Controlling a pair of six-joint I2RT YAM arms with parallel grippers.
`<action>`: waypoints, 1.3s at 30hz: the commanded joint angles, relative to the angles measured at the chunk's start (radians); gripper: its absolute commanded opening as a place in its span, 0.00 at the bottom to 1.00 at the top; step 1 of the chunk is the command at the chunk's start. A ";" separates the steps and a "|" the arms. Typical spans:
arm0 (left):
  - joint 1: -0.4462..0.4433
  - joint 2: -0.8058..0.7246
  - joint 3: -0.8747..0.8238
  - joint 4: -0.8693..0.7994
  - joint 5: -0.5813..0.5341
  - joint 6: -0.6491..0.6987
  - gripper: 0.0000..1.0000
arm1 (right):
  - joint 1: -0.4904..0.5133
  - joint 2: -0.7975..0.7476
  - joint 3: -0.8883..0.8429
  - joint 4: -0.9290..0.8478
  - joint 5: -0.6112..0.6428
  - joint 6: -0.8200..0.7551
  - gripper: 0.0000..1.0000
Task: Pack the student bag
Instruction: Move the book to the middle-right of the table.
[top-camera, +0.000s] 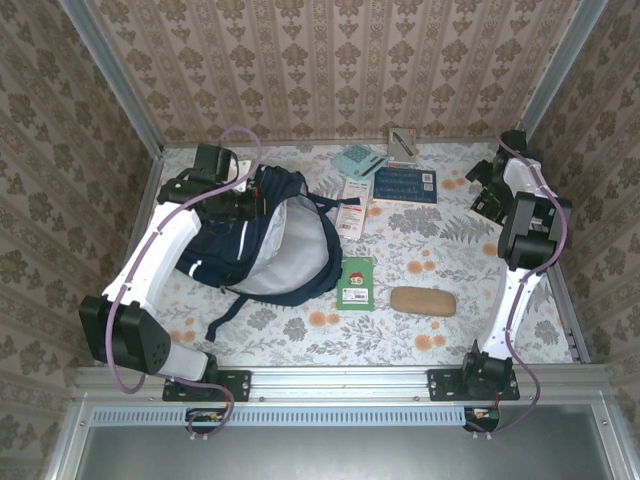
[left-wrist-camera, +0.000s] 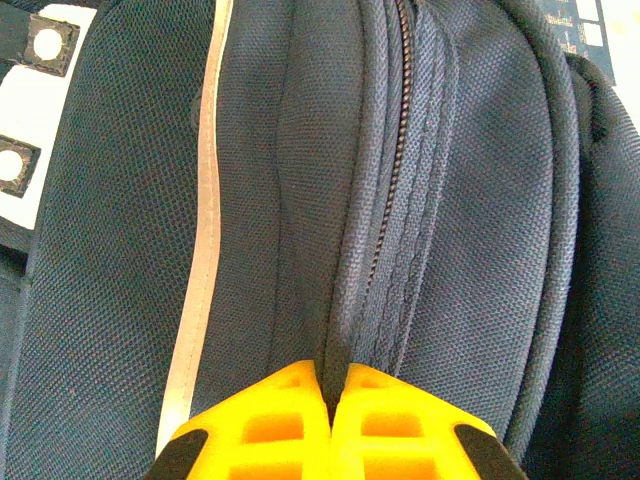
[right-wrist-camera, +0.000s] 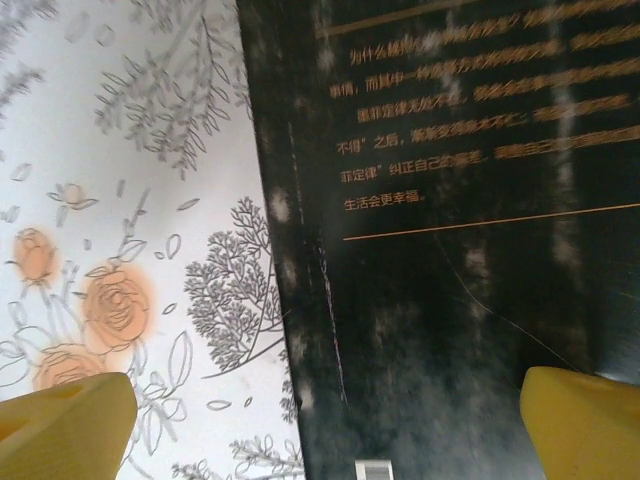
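Nearest, at lower centre of the top view, a tan case (top-camera: 423, 300) and a green booklet (top-camera: 355, 283) lie on the flowered table (top-camera: 300, 335). Left of them sprawls the student bag (top-camera: 270, 240), its mouth gaping and grey lining showing. The left gripper (left-wrist-camera: 330, 400) is pinched tight on a fold of the bag's navy fabric beside the zip. Farther back, at upper right, the right gripper (right-wrist-camera: 330, 410) hangs spread wide over a dark book (right-wrist-camera: 450, 250).

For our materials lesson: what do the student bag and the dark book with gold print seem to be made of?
The student bag: matte, coarse woven fabric; weave, stitched seams and zip show. The dark book: probably glossy laminated card; light streaks and fine scratches on its cover, though blurred.
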 joint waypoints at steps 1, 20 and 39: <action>0.015 -0.031 0.007 0.034 -0.006 -0.002 0.00 | 0.010 0.039 0.035 -0.104 -0.115 0.042 0.99; 0.015 0.013 -0.019 0.084 0.009 -0.032 0.00 | 0.395 -0.349 -0.616 0.018 -0.195 0.126 1.00; -0.093 0.087 0.019 0.116 -0.019 -0.059 0.31 | 0.373 -0.642 -0.698 -0.045 -0.035 0.089 1.00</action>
